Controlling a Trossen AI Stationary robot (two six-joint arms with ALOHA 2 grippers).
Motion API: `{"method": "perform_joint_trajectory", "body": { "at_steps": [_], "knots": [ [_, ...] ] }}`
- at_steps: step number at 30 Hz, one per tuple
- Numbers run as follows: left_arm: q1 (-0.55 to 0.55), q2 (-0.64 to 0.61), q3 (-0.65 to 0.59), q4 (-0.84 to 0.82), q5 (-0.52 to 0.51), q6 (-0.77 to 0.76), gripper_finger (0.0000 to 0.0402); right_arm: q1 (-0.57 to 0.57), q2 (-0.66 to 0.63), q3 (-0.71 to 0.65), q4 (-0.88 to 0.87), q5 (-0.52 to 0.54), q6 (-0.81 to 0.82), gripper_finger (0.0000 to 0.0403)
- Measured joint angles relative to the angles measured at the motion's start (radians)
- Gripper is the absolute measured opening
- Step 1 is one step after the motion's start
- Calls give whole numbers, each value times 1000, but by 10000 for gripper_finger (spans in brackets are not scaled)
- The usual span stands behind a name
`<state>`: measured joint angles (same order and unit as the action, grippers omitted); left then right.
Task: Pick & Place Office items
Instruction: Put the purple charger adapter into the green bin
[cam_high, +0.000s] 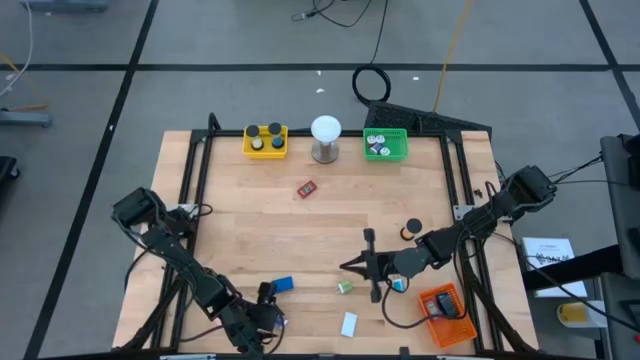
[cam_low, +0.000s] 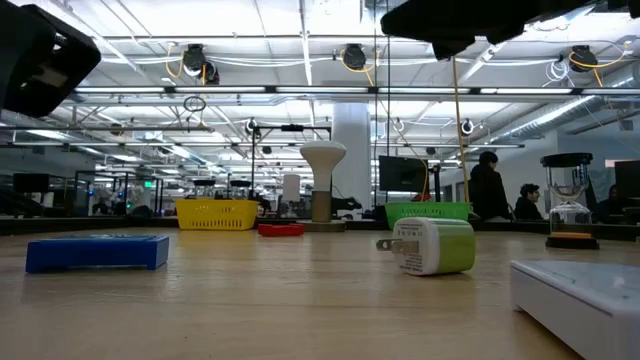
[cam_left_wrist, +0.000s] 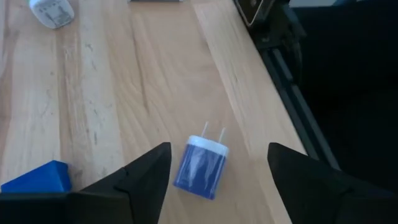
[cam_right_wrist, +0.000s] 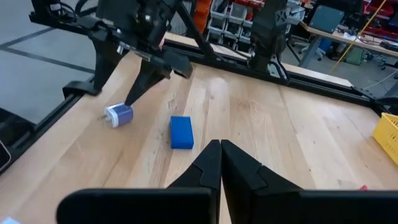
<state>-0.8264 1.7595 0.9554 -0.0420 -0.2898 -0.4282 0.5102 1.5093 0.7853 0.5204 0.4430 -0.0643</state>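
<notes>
A small blue-and-white plug block (cam_left_wrist: 202, 165) lies on its side on the wood near the table's near edge; it also shows in the right wrist view (cam_right_wrist: 118, 114). My left gripper (cam_left_wrist: 217, 171) is open above it, one finger on each side, touching nothing; in the high view it is at the near left (cam_high: 270, 310). A blue block (cam_high: 282, 284) lies flat beside it. My right gripper (cam_high: 350, 265) is shut and empty over the table's near middle, its fingers together (cam_right_wrist: 221, 155). A green-and-white plug block (cam_high: 344, 287) and a white block (cam_high: 349, 323) lie close by.
At the far edge stand a yellow tray (cam_high: 265, 140), a white ball on a metal stand (cam_high: 325, 135) and a green tray (cam_high: 385, 145). A red item (cam_high: 306, 188) lies mid-table and a black cap (cam_high: 412, 229) at the right. An orange tray (cam_high: 445, 315) holds the near right corner.
</notes>
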Motion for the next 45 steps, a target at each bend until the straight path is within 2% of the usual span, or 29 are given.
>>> {"method": "perform_joint_trajectory", "body": {
  "at_steps": [14,27,32,41,45],
  "knots": [
    [-2,63,0,53,-4,44,249,-2,0,-68,98,0,-3,2],
    [0,82,0,46,-21,19,274,-8,0,-68,104,0,0,2],
    [2,82,0,9,-25,-1,238,-8,0,-68,104,0,0,2],
    [6,81,0,-1,-37,-47,134,-8,0,-68,104,0,-2,2],
    [8,71,0,-11,-80,-35,120,-8,0,-68,104,0,-6,2]
  ]
}}
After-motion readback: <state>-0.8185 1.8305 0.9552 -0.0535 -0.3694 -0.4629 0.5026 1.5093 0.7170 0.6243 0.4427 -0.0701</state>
